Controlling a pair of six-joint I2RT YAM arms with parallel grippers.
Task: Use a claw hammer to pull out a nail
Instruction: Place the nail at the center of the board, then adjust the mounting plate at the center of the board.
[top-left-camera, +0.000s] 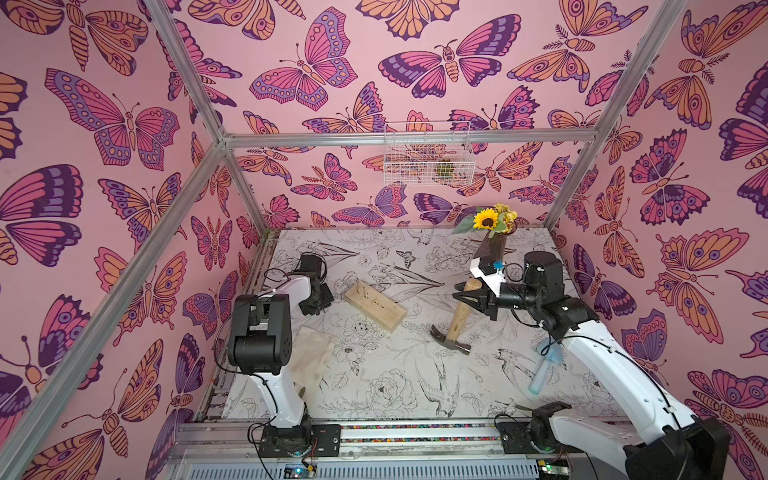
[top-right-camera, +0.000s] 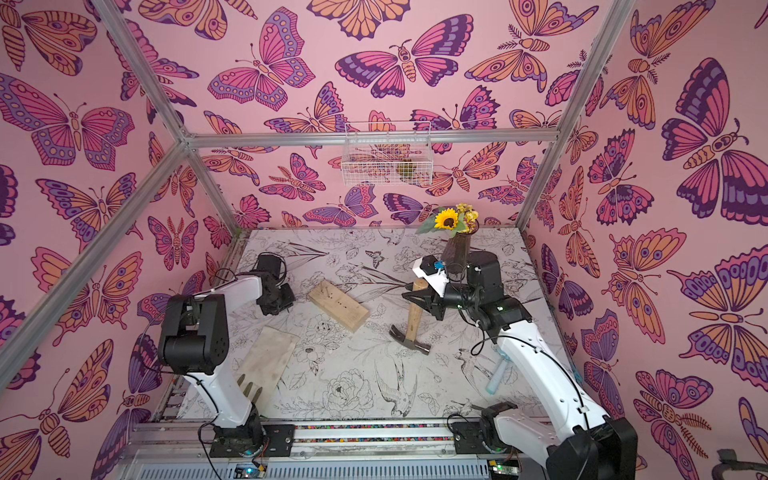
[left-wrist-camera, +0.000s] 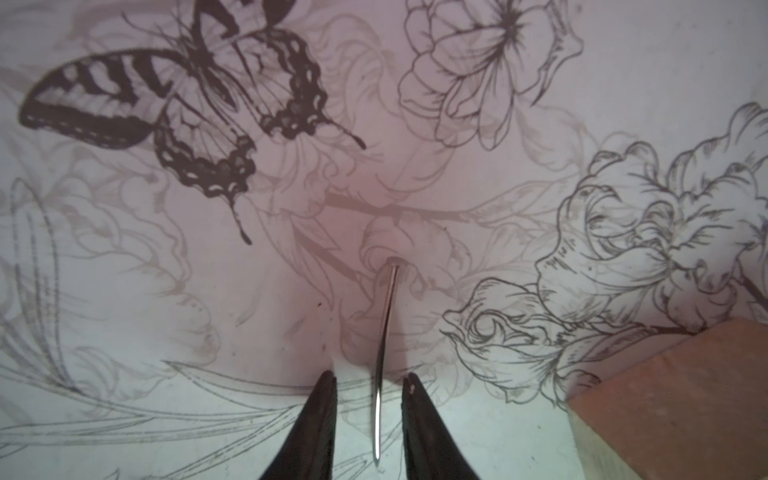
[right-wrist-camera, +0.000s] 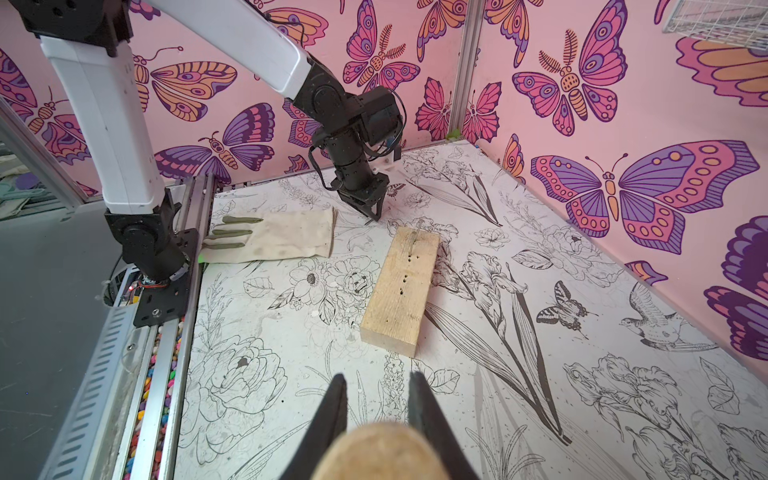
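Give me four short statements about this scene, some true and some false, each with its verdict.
1. The right gripper holds the hammer by its wooden handle. True.
2. The left gripper is shut on the nail. False: its fingers stand apart, and the nail lies between them untouched.
3. The wooden block lies on the table. True.
4. The glove covers the wooden block. False: it lies on the table, apart from the block.
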